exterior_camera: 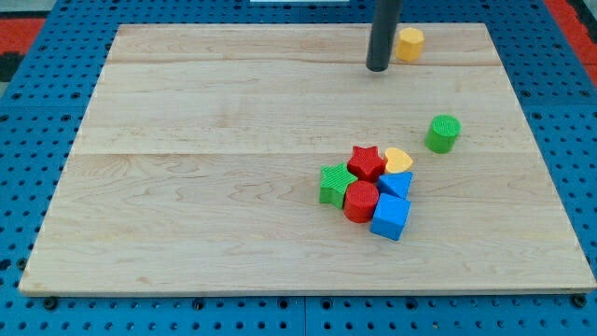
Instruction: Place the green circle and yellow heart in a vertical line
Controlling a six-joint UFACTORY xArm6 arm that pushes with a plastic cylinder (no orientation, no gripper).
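Note:
The green circle (444, 133) stands alone on the wooden board at the view's right. The yellow heart (398, 161) lies below and left of it, touching the red star (367, 161) at the top right of a cluster. My tip (378, 67) is near the view's top, well above both blocks and just left of a yellow hexagon (409, 44). It touches no block.
The cluster also holds a green star (333, 184), a red cylinder (361, 202), a blue cube (390, 217) and a smaller blue block (396, 183). The wooden board (205, 168) lies on a blue pegboard surface.

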